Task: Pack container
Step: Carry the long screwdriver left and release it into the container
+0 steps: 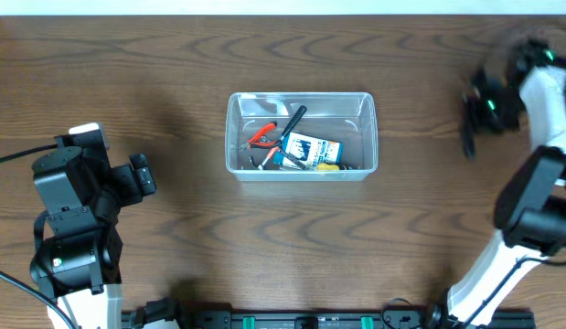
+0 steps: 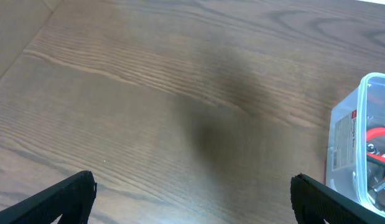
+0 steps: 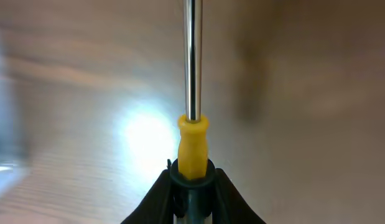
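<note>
Container (image 1: 302,171) sits at table (image 1: 173,73) centre, open top, long axis running 9–3 o'clock in the overhead view. It is already part-filled: red-handled pliers (image 1: 262,136), a black-handled tool, and a small blue-and-white box (image 1: 312,149).

Right gripper (image 1: 473,108) is out at 3 o'clock of the container, slightly toward 2. Its fingers are clamped on a screwdriver (image 3: 191,62) with a yellow collar, chrome shaft pointing straight out ahead of the wrist camera. The overhead view is blurred there, but the tool looks to lie roughly 12–6, crosswise to the tub.

Left gripper (image 1: 144,176) is at about 9 o'clock of the container, fingers spread wide with nothing between them.

Key relation: from the loaded right gripper the container lies at 9 o'clock. The 2 grippers are about equally far from it, but only the right 1 carries anything. My judgement: the shaft should turn toward the 9–3 axis before release.

Writing: the box has blue print and the tub's end wall carries a white label with a red mark — neither is legible.
</note>
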Tool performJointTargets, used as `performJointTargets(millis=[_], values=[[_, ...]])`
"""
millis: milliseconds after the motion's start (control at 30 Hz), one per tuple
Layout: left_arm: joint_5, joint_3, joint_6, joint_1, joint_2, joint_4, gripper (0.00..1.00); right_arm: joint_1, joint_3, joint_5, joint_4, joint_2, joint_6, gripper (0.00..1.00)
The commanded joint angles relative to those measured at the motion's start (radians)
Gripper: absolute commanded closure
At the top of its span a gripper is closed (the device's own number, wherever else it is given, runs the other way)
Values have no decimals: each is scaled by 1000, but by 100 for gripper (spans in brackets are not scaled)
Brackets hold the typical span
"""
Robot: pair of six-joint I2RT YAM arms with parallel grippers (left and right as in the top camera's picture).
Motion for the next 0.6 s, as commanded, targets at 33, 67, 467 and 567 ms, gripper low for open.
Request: performJointTargets(millis=[33,67,467,567], values=[[-5,-2,13,3,0,1,2,185,145,-31,-19,-108,-166,99],[-5,-2,13,3,0,1,2,236,163,-31,-19,-116,-233,99],[-5,-2,13,3,-1,0,2,559,167,21,-13,-26,-702,99],[-5,-2,13,3,-1,0,2,560,166,6,-23,31,-702,99]])
